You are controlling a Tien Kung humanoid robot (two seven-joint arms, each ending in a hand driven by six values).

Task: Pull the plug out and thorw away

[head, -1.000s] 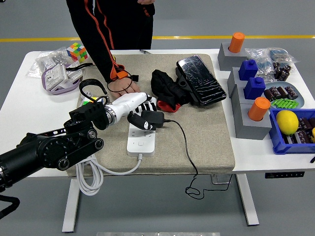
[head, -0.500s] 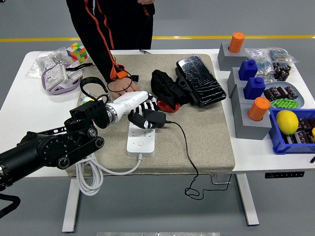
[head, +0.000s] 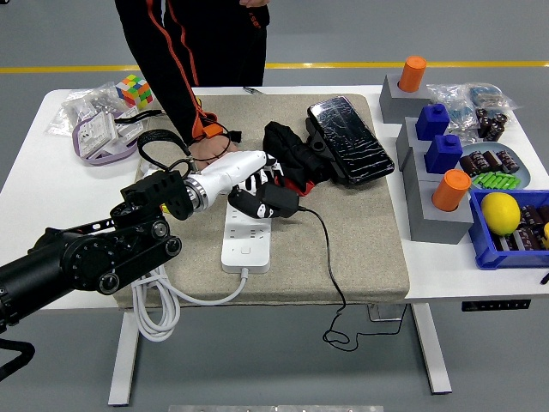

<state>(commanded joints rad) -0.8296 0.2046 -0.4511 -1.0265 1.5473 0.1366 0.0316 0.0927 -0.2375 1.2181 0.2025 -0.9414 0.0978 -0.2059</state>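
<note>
Grey mat [head: 360, 249] under everything: we see a person's hand [head: 208, 152] pressed down just behind our left hand [head: 250, 184], whose fingers clutch the black plug [head: 276, 202], now lifted off the white power strip [head: 244, 242]; rightward, black pouches [head: 343, 142] crowd close

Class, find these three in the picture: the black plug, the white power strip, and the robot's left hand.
black plug [head: 280, 200], head view, on its body.
white power strip [head: 246, 250], head view, on its near end.
left hand [head: 249, 182], head view, mid-hand, grasping the plug.
</note>
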